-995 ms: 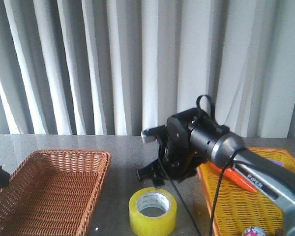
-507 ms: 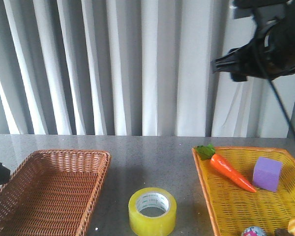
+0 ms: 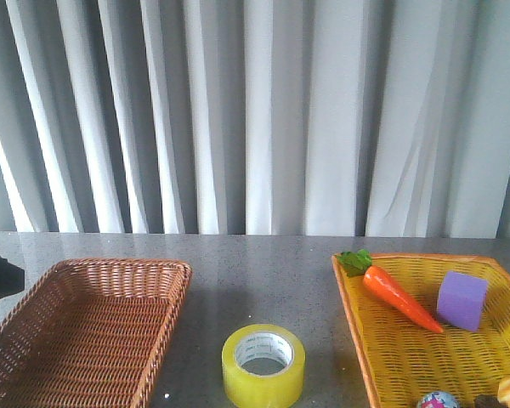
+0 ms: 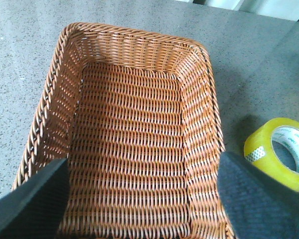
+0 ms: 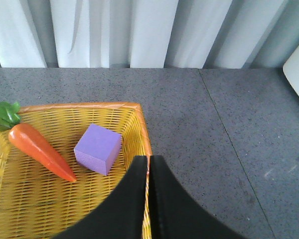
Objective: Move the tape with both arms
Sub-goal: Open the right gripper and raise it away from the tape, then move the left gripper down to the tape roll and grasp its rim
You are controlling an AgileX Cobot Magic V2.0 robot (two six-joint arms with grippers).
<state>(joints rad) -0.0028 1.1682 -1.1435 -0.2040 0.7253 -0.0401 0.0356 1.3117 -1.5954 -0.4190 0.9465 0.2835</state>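
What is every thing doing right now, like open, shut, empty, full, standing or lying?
tape: lying flat on the table, hole up, not held.
brown basket: empty.
yellow basket: holding toys.
carrot: lying in the yellow basket.
purple cube: resting in the yellow basket beside the carrot.
left gripper: jaws open, above the brown basket.
right gripper: jaws shut, empty.

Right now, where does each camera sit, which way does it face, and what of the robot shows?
Front: faces forward over the table; the tape sits between the wicker basket and yellow tray; part of the left gripper shows at the left edge.
Left wrist: above the basket, open left gripper at the edge; shares the tape.
Right wrist: above the tray, right gripper shut; shares the carrot and purple cube.
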